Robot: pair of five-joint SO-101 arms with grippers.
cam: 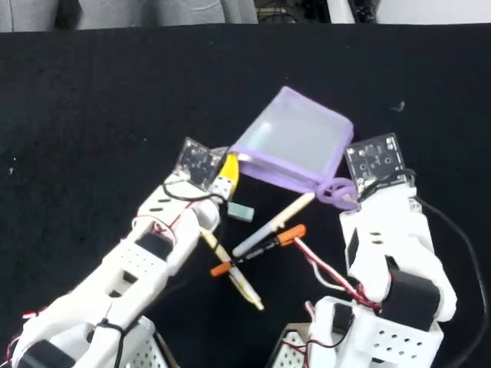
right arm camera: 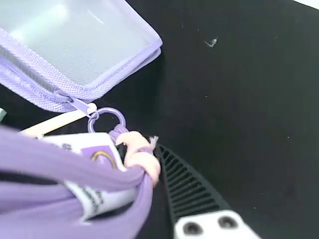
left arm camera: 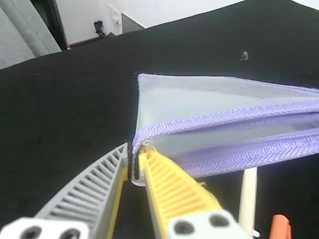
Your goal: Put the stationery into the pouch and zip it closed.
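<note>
On the black table (cam: 92,115) the purple mesh pouch (cam: 295,138) lies with its zip edge facing the robot. That edge is its long axis, and it runs from one gripper to the other.

The left gripper (left arm camera: 133,149) is at the end of that edge. Its grey and yellow fingers are drawn to a narrow slot and appear to pinch the pouch's corner. The right gripper (cam: 345,193) is at the opposite end. It seems closed on the purple strap (right arm camera: 60,169) that hangs from the zip slider (right arm camera: 75,103), though the strap covers much of the grip, so this is a judgement.

The stationery is still outside the pouch, on the robot's side of the zip edge and between the two arms:
- A pale pen (cam: 272,224) lies diagonally, its far tip close to the strap end.
- An orange marker (cam: 261,247) lies roughly parallel to the pale pen, just nearer the robot.
- A yellowish pen (cam: 234,272) lies crossed with the marker, beside the left arm.
- A small eraser (cam: 240,211) sits just beside the left gripper, with the fingers' backs turned to it.

The two zip tapes look spread apart in the left wrist view, so the mouth is probably open. Loading has not begun. Since both grippers are at the pouch's ends, one would have to let go to fetch anything. The left gripper is nearer the eraser, and the right is nearer the pale pen's tip.
</note>
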